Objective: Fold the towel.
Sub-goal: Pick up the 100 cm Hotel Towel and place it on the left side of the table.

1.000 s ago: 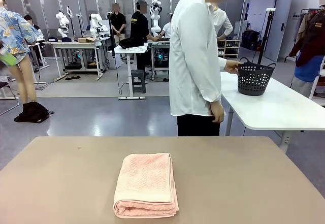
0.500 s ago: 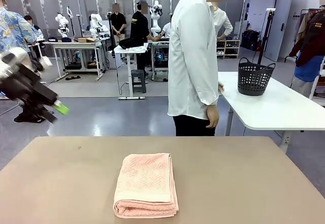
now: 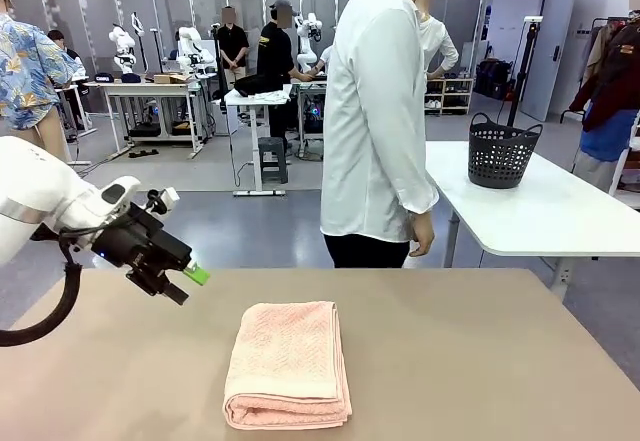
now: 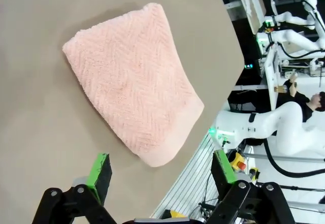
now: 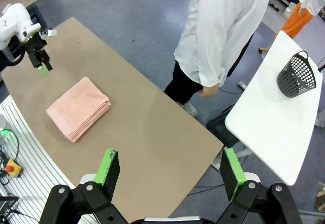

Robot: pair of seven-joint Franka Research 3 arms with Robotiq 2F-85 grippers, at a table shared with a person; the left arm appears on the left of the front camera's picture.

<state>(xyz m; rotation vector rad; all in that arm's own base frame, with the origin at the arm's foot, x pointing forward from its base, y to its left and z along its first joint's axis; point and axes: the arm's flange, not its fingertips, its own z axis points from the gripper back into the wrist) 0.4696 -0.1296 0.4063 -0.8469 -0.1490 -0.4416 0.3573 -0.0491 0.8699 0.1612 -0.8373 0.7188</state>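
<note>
Noting the one container first: a dark perforated basket (image 3: 498,153), round-mouthed with tapered sides and loop handles, stands on the white side table (image 3: 560,216) far ahead of my right jaws (image 5: 168,176). Through the holes in its wall I cannot tell whether anything is inside.

Towel (image 3: 288,363): salmon-pink terry, herringbone zigzag weave, folded into a thick rectangular stack with several layers showing at the rounded near edge. It lies flat on the tan, smooth, matte worktop (image 3: 480,361).

Left jaws (image 3: 186,283): wide apart, holding nothing, green pads bare. They hang above the worktop's left part, tilted downward. In my left wrist view the towel sits ahead of the fingertips, near but apart from them; one corner of it points back toward the gap between the two fingers, and the plain band of its hem runs along the edge nearest the right-hand finger.

Right jaws: also wide apart and empty, well above the worktop. From between them the towel lies ahead and off toward the left-hand finger, well apart.

A person (image 3: 378,111) in a white long-sleeved shirt of smooth cloth stands at the worktop's far edge, arm hanging at the side, hand (image 3: 421,239) loose.
</note>
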